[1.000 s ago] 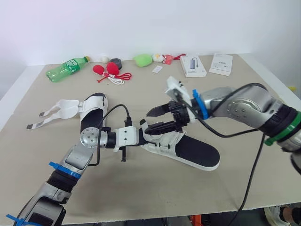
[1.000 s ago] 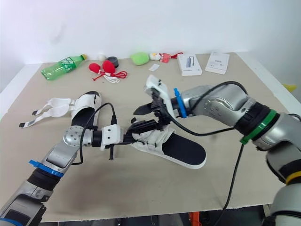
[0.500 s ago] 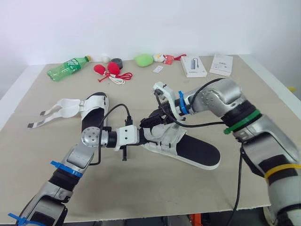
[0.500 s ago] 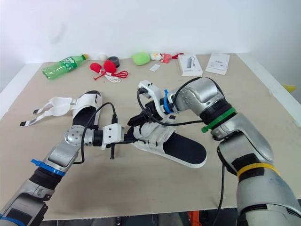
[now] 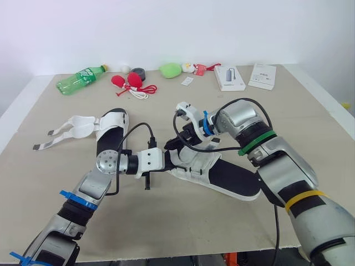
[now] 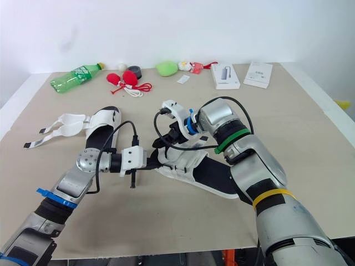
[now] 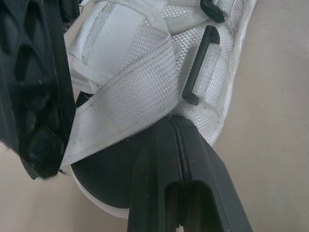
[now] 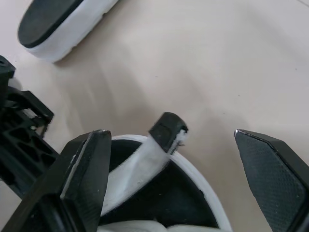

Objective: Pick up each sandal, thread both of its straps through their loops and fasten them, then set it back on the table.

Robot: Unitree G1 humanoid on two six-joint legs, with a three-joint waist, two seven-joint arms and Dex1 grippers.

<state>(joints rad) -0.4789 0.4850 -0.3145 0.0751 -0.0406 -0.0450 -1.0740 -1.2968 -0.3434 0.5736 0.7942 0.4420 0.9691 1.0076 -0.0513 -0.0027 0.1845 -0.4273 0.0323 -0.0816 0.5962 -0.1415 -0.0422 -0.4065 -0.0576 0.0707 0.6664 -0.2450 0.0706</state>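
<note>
Beige matte table (image 5: 183,221). Right gripper (image 8: 169,137) hung wide open over near sandal (image 5: 236,178), with the black-tipped strap end (image 8: 168,129) between its fingers, untouched. Left gripper (image 5: 171,157) sat against woven white strap (image 7: 128,77) at the sandal's strapped end; its grip could not be told. Second sandal (image 5: 108,133) lay flat further left, straps spread loose. Bare tabletop ran to the front and right edges.
</note>
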